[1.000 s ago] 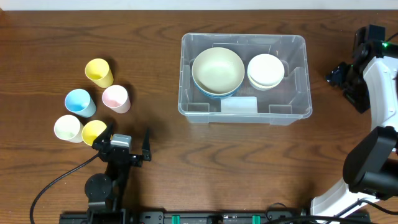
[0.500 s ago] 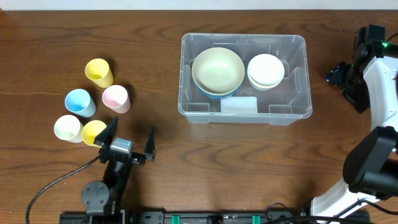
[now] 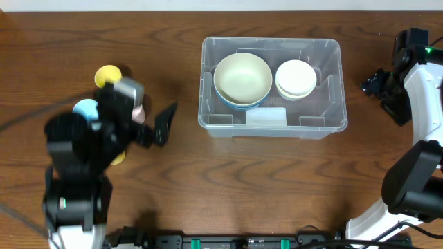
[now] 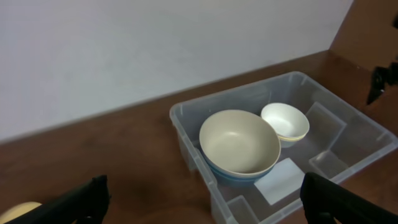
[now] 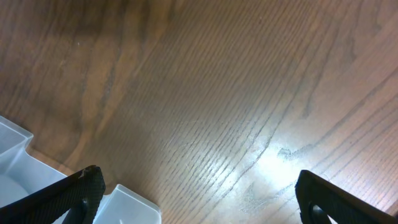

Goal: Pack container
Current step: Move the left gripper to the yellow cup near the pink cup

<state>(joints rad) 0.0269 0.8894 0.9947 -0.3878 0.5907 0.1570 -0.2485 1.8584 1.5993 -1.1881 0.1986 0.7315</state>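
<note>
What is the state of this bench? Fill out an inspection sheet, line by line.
Surface: brown wood table.
Job's things: container upright, holding a big bowl and a small bowl side by side; white label on its floor.
Clutter: yellow cup and blue cup left of the container, partly hidden.
Grippers: left pincer open, facing the container; right pincer open, above the table by a container corner.
Cables: black cables seen by the arms.
Surroundings: pale wall behind the table.
</note>
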